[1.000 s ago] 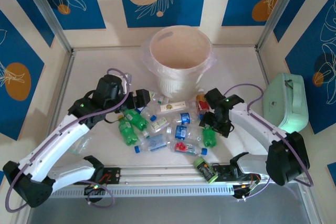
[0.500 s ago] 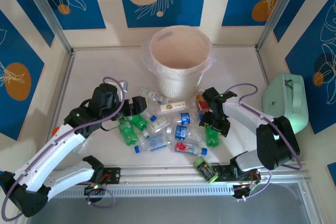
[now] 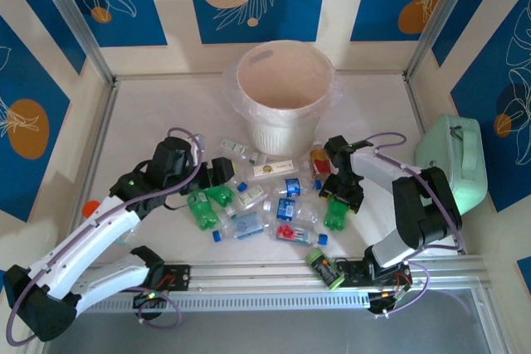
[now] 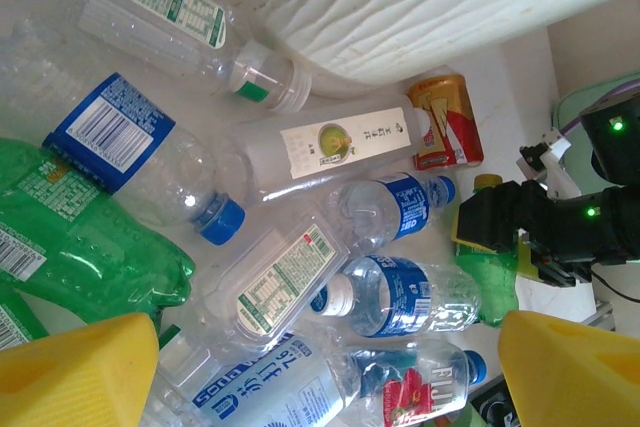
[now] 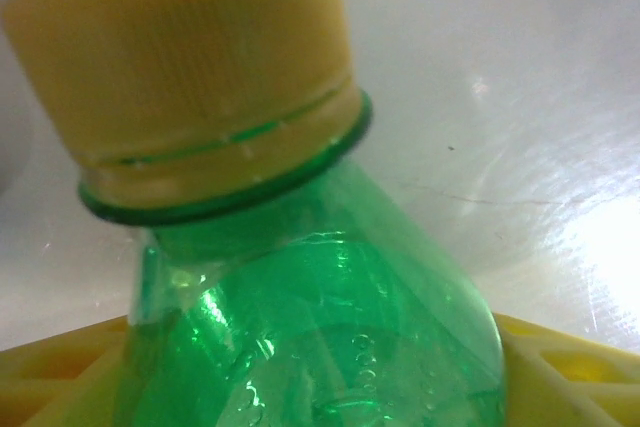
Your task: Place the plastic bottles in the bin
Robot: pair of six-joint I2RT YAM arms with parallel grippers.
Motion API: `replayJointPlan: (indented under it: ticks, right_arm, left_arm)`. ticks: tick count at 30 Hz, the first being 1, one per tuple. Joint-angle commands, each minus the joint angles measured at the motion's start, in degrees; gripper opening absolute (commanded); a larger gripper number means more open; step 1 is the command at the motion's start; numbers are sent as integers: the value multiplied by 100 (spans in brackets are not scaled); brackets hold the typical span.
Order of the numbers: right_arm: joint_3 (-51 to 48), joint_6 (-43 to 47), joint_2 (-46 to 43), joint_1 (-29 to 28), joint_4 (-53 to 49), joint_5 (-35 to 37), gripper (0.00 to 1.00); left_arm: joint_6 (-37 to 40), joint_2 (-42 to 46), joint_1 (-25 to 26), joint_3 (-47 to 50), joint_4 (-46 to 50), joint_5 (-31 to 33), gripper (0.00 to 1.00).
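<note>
1. My right gripper [image 3: 337,203] sits low over a green bottle [image 5: 310,327] at the right edge of the heap. In the wrist view my yellow fingers [image 5: 570,367] flank its shoulder on both sides, and its yellow cap [image 5: 190,57] points away from me. I cannot tell whether the fingers press it or only bracket it. The bottle lies on the table [image 3: 149,122].
2. Compared with a second ago, this gripper has come down lower, onto that bottle. My right elbow has drawn in closer behind it, away from the mint-green case [image 3: 452,159] (the largest change in the scene).
3. My left gripper [image 3: 222,173] hangs with its jaws wide apart and nothing between them. It is at the left edge of the heap, just beside two other green bottles [image 3: 207,201]. A second ago it stood a little farther from me. It has come nearer to them.
4. The plastic bottles [image 3: 278,205] lie scattered on the table between my two grippers. Many are clear with blue labels, several are green and one is orange-red. They lie as they did a second ago.
5. The bin [image 3: 282,134] stands upright just behind the heap, in the same place as before. The farthest bottles lie close to its ribbed foot.
</note>
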State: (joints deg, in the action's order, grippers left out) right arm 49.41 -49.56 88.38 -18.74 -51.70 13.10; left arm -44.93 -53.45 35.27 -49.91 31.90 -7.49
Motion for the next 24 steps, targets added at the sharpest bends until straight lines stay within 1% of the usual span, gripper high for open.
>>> replayJointPlan:
  ticks: [1,7,13,20,24]
  right_arm:
    - [99,26,41,45,-7,-63,67]
    - [12,7,-205,42,-15,-11,65]
    - [-152,-54,-660,29,-33,45,65]
    - [-232,-172,-1648,-137,-184,65,64]
    - [66,-238,-2341,-302,-473,128,63]
  left_arm:
    - [-104,1,-39,69,-184,-104,87]
    - [-112,-18,-39,74,-209,-51,88]
    - [-148,-51,-37,122,-246,-34,87]
    - [-122,-10,-38,144,-167,44,87]
    - [-134,-19,-42,175,-184,81,87]
